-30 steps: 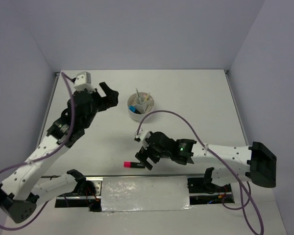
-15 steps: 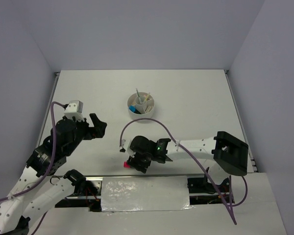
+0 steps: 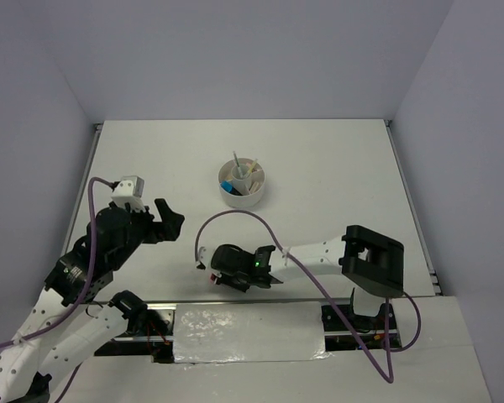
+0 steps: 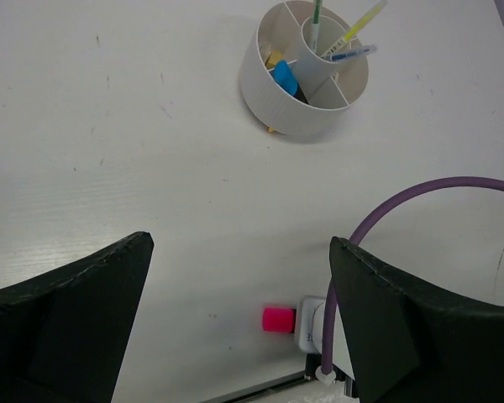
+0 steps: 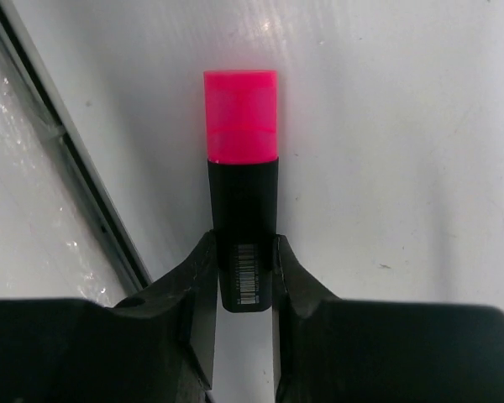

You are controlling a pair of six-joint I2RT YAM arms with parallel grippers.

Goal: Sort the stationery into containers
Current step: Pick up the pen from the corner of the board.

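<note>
A pink-and-black highlighter (image 5: 242, 168) lies flat on the white table near its front edge, its pink cap (image 3: 212, 279) poking out to the left; the left wrist view shows the cap (image 4: 279, 319) too. My right gripper (image 5: 244, 252) is shut on the black barrel, both fingers pressing its sides. In the top view the right gripper (image 3: 224, 278) sits low over the table. The round white divided container (image 3: 242, 199) stands at mid-table, holding a blue highlighter (image 4: 284, 77) and thin pens (image 4: 357, 23). My left gripper (image 3: 170, 220) hovers open and empty to the left.
A metal strip (image 5: 76, 176) runs along the table's front edge, just left of the highlighter in the right wrist view. My right arm's purple cable (image 3: 235, 217) loops above the table between the gripper and the container (image 4: 281, 105).
My right gripper moved left to the highlighter and closed its fingers on the barrel. My left arm drew back from beside the container toward the near left.
</note>
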